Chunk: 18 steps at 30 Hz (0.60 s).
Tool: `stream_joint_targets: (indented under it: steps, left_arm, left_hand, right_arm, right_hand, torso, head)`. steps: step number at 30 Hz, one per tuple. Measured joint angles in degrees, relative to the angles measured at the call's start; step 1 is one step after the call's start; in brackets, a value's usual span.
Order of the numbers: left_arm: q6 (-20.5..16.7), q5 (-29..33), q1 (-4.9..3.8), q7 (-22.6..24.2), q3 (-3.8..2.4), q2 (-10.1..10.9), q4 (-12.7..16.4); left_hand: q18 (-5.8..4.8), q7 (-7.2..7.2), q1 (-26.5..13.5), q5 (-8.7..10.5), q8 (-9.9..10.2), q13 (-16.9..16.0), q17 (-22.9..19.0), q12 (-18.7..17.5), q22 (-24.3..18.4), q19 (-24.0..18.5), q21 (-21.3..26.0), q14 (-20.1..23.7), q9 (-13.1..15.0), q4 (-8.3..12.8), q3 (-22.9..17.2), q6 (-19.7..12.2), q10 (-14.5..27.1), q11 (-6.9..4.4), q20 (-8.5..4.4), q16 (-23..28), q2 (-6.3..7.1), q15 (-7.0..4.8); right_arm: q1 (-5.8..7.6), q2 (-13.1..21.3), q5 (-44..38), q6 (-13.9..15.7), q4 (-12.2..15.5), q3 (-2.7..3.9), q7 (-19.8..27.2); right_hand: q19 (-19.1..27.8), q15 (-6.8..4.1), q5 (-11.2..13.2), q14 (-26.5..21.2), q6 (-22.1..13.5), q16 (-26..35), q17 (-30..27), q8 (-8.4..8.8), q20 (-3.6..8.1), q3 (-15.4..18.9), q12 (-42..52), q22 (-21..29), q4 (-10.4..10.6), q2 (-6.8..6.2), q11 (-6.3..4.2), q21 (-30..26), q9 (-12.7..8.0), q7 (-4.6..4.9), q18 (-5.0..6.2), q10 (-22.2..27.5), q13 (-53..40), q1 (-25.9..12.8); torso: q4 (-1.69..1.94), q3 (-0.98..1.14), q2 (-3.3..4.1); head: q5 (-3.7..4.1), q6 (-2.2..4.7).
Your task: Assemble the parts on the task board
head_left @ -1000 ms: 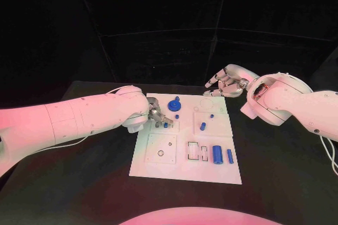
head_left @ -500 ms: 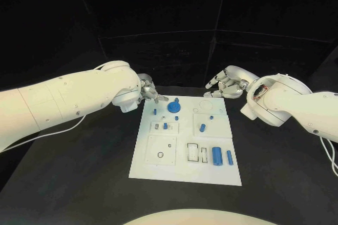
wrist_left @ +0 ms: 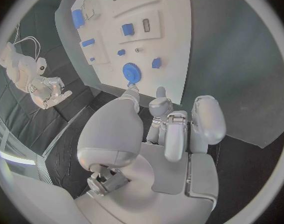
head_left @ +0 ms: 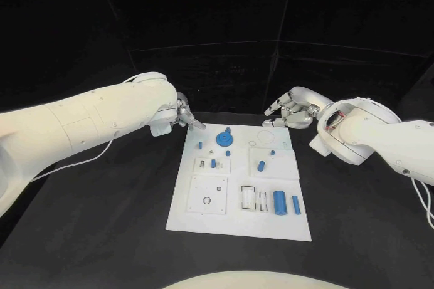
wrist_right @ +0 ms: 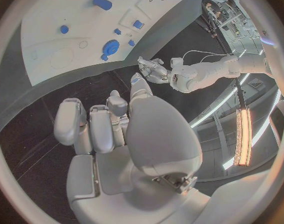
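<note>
The white task board (head_left: 208,217) lies in the middle of the table. On it sit a blue gear (head_left: 223,138), a blue cylinder (head_left: 280,202), a blue bar (head_left: 295,204) and several small blue pieces such as one (head_left: 260,165) near the centre. My left hand (head_left: 185,118) hovers off the board's far left corner, holding nothing, fingers loosely bent. In the left wrist view the left hand (wrist_left: 167,129) points toward the gear (wrist_left: 132,73). My right hand (head_left: 290,110) hangs beyond the board's far right corner, empty, fingers loosely bent and apart, as the right wrist view (wrist_right: 117,129) also shows.
Black table surface (head_left: 108,201) surrounds the board on all sides. Dark curtains stand behind the table. The board's near half carries a raised white square plate (head_left: 208,198) and slotted recesses (head_left: 249,197).
My left hand has moved away from the small blue piece on the board's left side and drawn back to the far left corner, empty. The right hand has stayed put.
</note>
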<state>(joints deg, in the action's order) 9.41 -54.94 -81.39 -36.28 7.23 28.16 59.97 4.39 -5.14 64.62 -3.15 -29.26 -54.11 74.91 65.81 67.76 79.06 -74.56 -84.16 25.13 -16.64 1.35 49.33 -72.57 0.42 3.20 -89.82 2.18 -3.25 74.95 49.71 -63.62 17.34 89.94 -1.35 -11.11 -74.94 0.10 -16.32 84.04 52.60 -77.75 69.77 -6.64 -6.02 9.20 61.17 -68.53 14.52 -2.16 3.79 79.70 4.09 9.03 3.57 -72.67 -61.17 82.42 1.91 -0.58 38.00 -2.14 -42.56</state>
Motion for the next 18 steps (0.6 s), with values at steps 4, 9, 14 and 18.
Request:
stream_joint_targets:
  steps: [4,9,14,18]
  left_arm:
    - [1.2,0.0,0.73,0.5,0.75,-1.3,-2.1]
    - [2.4,-0.1,1.38,1.1,1.03,-2.4,-4.5]
    - [3.2,-0.1,1.80,1.7,1.11,-3.3,-6.0]
    - [3.8,-0.1,2.13,2.1,1.13,-3.9,-6.7]
  left_hand:
    - [0.00,0.28,-1.1,0.00,0.0,-0.3,0.0,0.4,0.4,0.0,-0.3,0.0,-0.7,-0.1,1.7,1.5,0.0,0.00,0.00,0.0,-1.10,0.00]
    - [0.00,0.44,-1.1,0.00,0.0,-0.4,0.0,0.5,0.6,0.0,-0.5,0.0,-0.9,0.0,1.9,1.8,0.0,0.00,0.00,0.0,-1.11,0.00]
    - [0.00,0.44,-1.1,0.00,0.0,-0.5,0.0,0.5,0.8,0.1,-0.5,0.0,-1.1,0.1,2.3,2.2,0.0,0.00,0.10,0.0,-1.11,0.00]
    - [-0.01,0.65,-1.1,0.00,0.0,-0.6,0.0,0.8,0.9,0.4,-0.5,0.0,-1.2,0.1,2.4,2.4,-0.2,-0.22,0.01,0.0,-1.12,0.00]
  right_arm:
    - [0.00,-0.1,0.0,0.0,-0.1,0.00,0.0]
    - [0.00,-0.3,0.0,0.0,-0.2,0.00,0.1]
    - [0.00,-0.7,0.0,0.0,-0.3,0.00,0.1]
    - [0.00,-0.9,0.0,0.0,-0.4,0.00,0.2]
  right_hand:
    - [0.0,0.00,-0.4,0.0,0.0,0.2,0.0,-0.24,0.00,0.0,0.0,0.1,0.0,0.00,0.00,0.0,0.0,0.00,0.00,0.0,0.0,0.0]
    - [0.0,0.00,-0.7,0.0,0.0,0.2,-0.1,-0.24,0.00,0.0,0.0,0.1,0.0,0.23,0.00,0.0,0.0,0.00,0.00,0.0,0.0,0.2]
    - [0.0,0.00,-0.7,0.0,0.0,0.2,-0.1,-0.24,0.00,0.2,0.0,0.1,0.2,0.23,0.00,-0.2,0.0,0.00,0.00,0.0,0.0,0.2]
    - [0.0,0.00,-0.7,0.0,0.0,0.2,-0.1,-0.24,0.00,0.2,0.0,0.1,0.2,0.23,0.00,-0.2,0.0,0.00,0.00,0.0,0.0,0.2]
  torso:
    - [-0.01,-0.03,0.03]
    - [-0.01,-0.01,0.02]
    - [0.00,0.03,0.00]
    - [0.00,0.03,-0.01]
  head:
    - [0.05,-0.09]
    - [0.05,-0.16]
    - [-0.28,-0.16]
    - [-0.32,-0.16]
